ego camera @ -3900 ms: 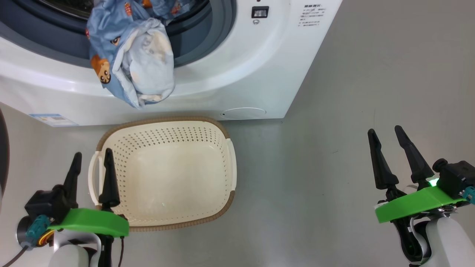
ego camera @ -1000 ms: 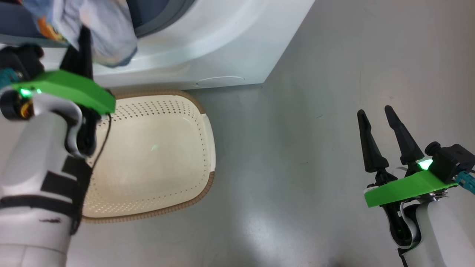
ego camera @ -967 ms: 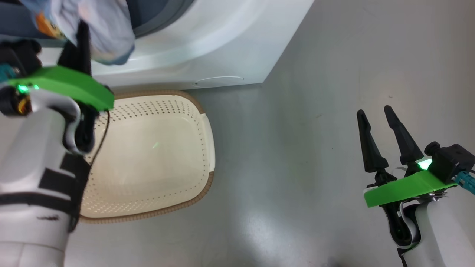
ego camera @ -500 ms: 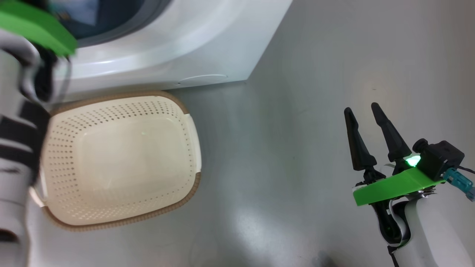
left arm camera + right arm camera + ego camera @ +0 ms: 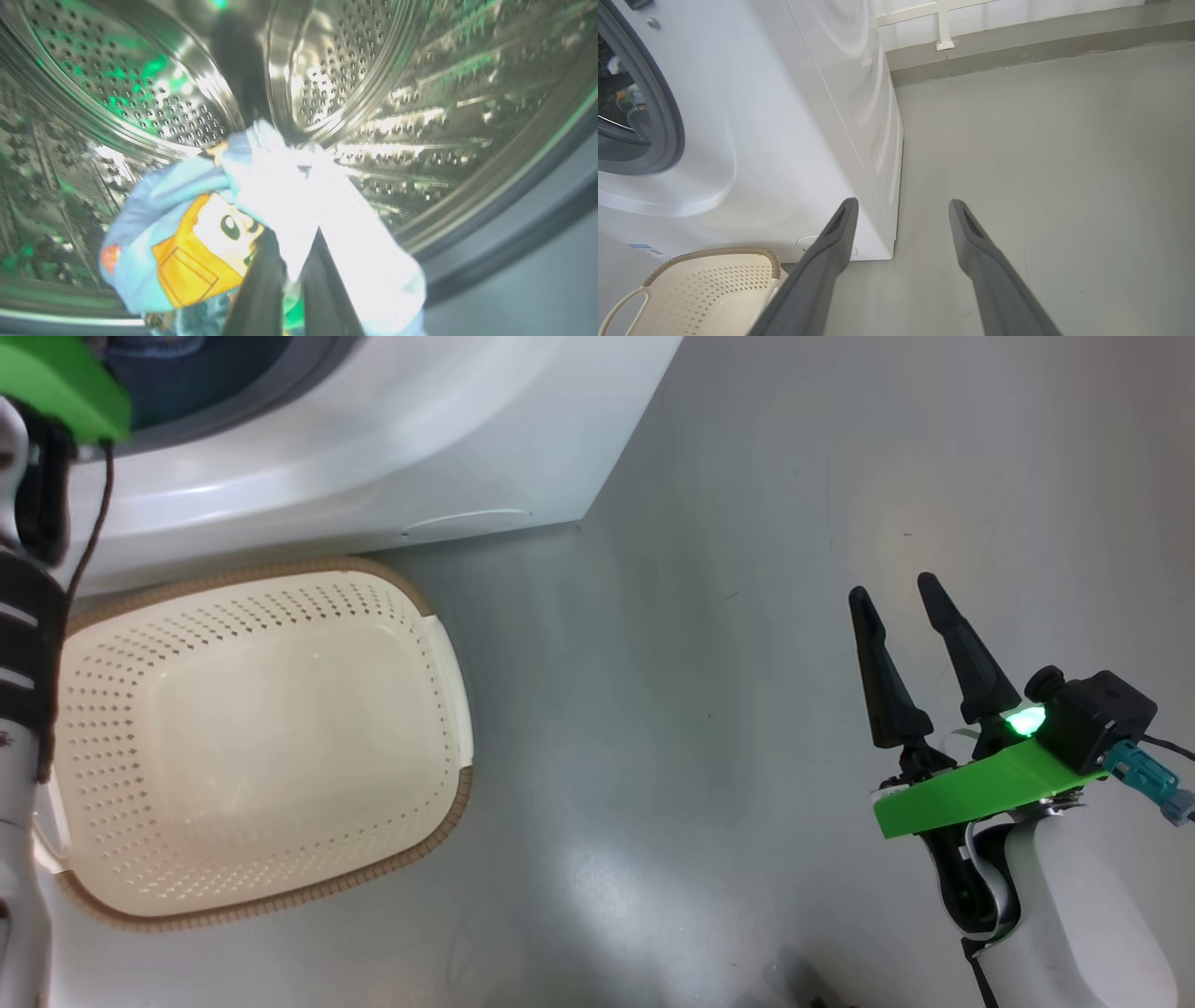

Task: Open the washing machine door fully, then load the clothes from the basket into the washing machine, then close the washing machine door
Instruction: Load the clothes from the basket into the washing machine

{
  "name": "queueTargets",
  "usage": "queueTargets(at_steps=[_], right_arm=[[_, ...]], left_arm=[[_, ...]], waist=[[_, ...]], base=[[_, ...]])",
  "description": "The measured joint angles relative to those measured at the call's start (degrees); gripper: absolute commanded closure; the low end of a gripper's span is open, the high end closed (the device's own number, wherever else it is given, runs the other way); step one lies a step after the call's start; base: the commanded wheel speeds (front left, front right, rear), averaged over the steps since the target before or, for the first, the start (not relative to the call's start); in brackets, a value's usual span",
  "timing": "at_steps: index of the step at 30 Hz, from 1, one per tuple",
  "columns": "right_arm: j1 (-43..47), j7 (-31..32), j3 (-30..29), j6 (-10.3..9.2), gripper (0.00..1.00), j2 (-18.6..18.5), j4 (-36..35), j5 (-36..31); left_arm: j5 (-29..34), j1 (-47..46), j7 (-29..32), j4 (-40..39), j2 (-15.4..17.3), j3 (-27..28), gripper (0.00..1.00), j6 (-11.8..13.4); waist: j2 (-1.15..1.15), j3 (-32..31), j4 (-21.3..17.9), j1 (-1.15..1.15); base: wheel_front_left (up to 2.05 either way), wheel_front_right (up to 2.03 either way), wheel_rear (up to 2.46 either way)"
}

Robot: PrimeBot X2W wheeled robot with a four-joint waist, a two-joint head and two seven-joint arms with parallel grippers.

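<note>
**A:** Where are the clothes?

**B:** In the washing machine (image 5: 373,439). The left wrist view shows the left gripper (image 5: 296,252) with its two dark fingers pinched together on the clothes (image 5: 187,233). They are a soft bunch of pale blue and bright white fabric, and the blue part has an orange cartoon patch. The bunch hangs within the drum (image 5: 350,70), which is shiny curved steel dotted with small round holes and crossed by a smooth raised rib.

**A:** And the other arm?

**B:** The right gripper (image 5: 890,590) hovers over the smooth grey floor (image 5: 700,709), well to the right of the machine. Its two long, tapered black fingers are spread wide and grip nothing.

**A:** What does the machine look like from there?

**B:** It is a glossy white box with gently dished panels. A thick grey rubber gasket (image 5: 668,116) rings the round opening.

**A:** And the basket?

**B:** The basket (image 5: 448,821) sits on the floor just in front of the machine. It is cream plastic, a rounded rectangle with rows of small holes in its walls. It has a brown woven-look rim and a loop handle at the side. Its bare bottom shows.
</note>
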Motion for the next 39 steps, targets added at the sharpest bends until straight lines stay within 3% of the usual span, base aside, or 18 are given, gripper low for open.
queueTargets(at_steps=[2,4,5,6,20,39], right_arm=[[0.0,0.0,0.0,0.00,0.00,0.0,0.0,0.0],[0.0,0.0,0.0,0.00,0.00,0.0,0.1,0.0],[0.0,0.0,0.0,0.00,0.00,0.0,0.2,0.0],[0.0,0.0,-0.1,0.00,0.00,0.0,0.2,0.0],[0.0,0.0,-0.5,0.00,0.00,0.1,0.3,0.0],[0.2,0.0,-1.4,0.00,0.00,-1.7,0.6,0.0]], left_arm=[[0.1,-0.4,0.0,2.9,-0.2,-0.1,0.73,-0.4],[0.4,-0.5,0.0,5.4,-0.5,-0.5,0.43,-0.7],[0.4,-0.7,0.0,6.7,-0.8,-0.7,0.15,-1.0],[0.4,-0.9,0.0,7.5,-1.1,-0.9,0.00,-1.1],[-0.5,-2.9,0.0,5.9,-2.4,-1.1,0.00,-1.5],[-2.1,12.8,0.0,-7.6,-5.2,6.6,0.00,-1.5]], waist=[[0.00,0.2,0.0,0.00],[0.00,0.2,0.0,0.00],[0.00,0.1,0.1,0.00],[0.00,0.1,0.2,0.00],[0.00,-0.4,1.7,0.00],[0.00,-4.8,4.8,0.00]], base=[[0.00,0.00,0.00],[0.00,0.00,0.00],[0.00,0.00,0.00],[0.00,0.00,0.00],[0.00,0.00,0.00],[0.00,0.00,0.00]])
